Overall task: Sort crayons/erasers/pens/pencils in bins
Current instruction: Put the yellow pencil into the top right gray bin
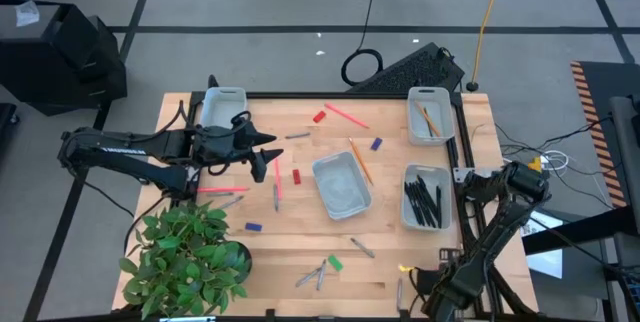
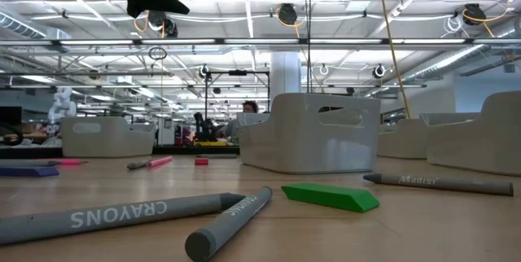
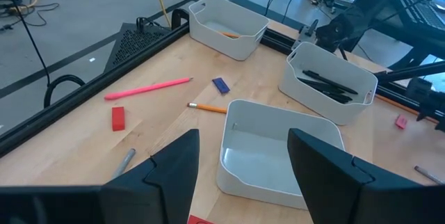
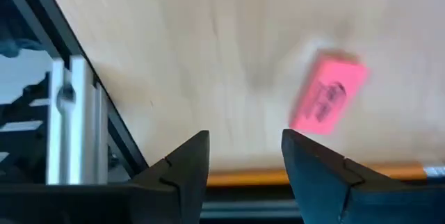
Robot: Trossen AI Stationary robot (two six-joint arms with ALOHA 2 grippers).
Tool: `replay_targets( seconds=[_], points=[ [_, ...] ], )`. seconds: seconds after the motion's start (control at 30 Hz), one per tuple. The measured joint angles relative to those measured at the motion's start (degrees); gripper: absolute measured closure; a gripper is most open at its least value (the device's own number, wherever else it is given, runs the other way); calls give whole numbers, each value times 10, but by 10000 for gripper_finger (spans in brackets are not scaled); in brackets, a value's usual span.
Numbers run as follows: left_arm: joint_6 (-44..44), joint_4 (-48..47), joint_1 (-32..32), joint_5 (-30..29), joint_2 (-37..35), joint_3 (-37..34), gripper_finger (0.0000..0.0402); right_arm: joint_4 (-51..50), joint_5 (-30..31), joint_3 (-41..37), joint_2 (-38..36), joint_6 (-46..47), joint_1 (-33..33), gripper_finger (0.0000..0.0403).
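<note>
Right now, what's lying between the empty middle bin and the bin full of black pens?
In the high view, mostly bare wood separates the empty bin from the pens' bin. An orange pencil lies partly in that gap.

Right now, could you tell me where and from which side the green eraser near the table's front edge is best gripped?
Grip the green eraser across its short width at mid-length, coming straight down. It lies flat as a low wedge, with grey crayons close beside it, so a side approach would likely bump them.

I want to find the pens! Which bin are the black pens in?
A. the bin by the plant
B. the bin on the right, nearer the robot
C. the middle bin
B: the pens lie in the right-hand bin nearer the robot; the middle bin looks empty.
</note>
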Motion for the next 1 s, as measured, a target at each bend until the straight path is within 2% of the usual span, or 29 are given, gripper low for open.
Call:
replay_targets(
  seconds=[0.17, 0.47, 0.67, 1.0],
  points=[
    [0, 0, 0, 0, 0, 0, 179, -25, 9, -5, -29, 20, 5, 229],
    [0, 0, 0, 0, 0, 0, 179, 19, -60, -96, -27, 34, 21, 229],
    [0, 0, 0, 0, 0, 0, 179, 35, -77, -119, -28, 13, 29, 229],
    [0, 0, 0, 0, 0, 0, 179, 66, -67, -131, -30, 13, 38, 229]
  ],
)
